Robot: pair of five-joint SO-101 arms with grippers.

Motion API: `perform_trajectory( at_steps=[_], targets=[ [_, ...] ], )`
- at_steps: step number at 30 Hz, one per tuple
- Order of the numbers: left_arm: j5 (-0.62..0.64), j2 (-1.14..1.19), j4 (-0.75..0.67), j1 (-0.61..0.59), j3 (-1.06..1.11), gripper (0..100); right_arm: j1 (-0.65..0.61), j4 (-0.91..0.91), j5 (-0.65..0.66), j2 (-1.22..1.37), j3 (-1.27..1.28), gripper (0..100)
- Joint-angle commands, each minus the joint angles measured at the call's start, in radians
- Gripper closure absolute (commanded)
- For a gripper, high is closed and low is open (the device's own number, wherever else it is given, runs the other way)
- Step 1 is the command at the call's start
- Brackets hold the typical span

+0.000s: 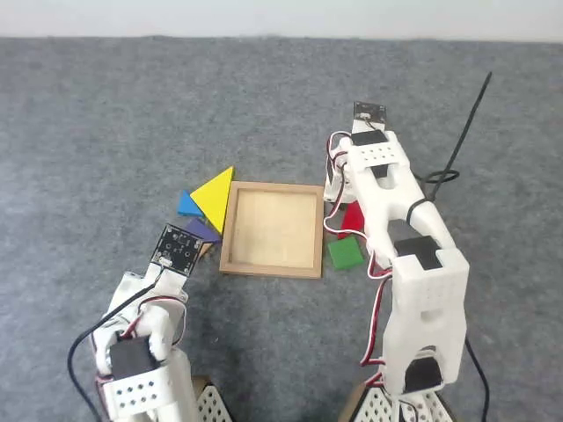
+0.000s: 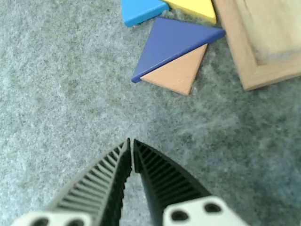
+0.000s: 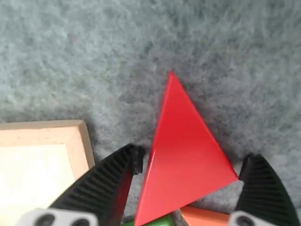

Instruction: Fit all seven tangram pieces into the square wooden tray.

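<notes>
The right gripper [image 3: 194, 160] stands wide open, its two fingers astride the red triangle [image 3: 181, 136] and gripping nothing. I cannot tell whether the fingers touch the triangle's edges. This looks like the first pick: no piece lies in the tray [image 1: 273, 187] yet. The next move calls for closing squarely on the triangle's sides, lifting it, and carrying it toward 9 o'clock over the tray's rim.

The left gripper [image 2: 130, 142] is closed on nothing, above the carpet at the tray's 8 o'clock.

A green square [image 1: 345, 253] sits at the tray's 4 o'clock. At 9 to 10 o'clock lie a yellow triangle [image 1: 215, 195], a blue piece [image 1: 187, 205], a purple triangle [image 2: 174, 44] and a tan triangle [image 2: 176, 70].

An orange piece [image 3: 202, 216] is cut off by the picture's edge. In the high view the right arm covers most of the red triangle.
</notes>
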Motion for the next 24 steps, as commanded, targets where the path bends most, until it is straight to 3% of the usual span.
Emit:
perform_trajectory(
  at_steps=[1,5,11,17,22,24],
  targets=[
    [-0.008,-0.018,-0.021,-0.008,-0.015,98,0.018,0.018,0.015,0.013,-0.017,67.1],
    [-0.008,-0.018,-0.021,-0.008,-0.015,98,0.018,0.018,0.015,0.013,-0.015,68.1],
    [-0.009,-0.018,-0.021,-0.008,-0.015,98,0.018,0.018,0.017,0.013,-0.015,77.7],
    [-0.009,-0.018,-0.021,-0.008,-0.015,98,0.018,0.022,0.017,0.013,-0.014,71.4],
    [-0.009,-0.018,-0.021,-0.008,-0.015,98,0.013,0.110,0.009,-0.004,-0.018,54.6],
    [-0.009,-0.018,-0.021,-0.008,-0.015,98,0.008,0.127,0.000,-0.018,-0.014,55.1]
  ],
)
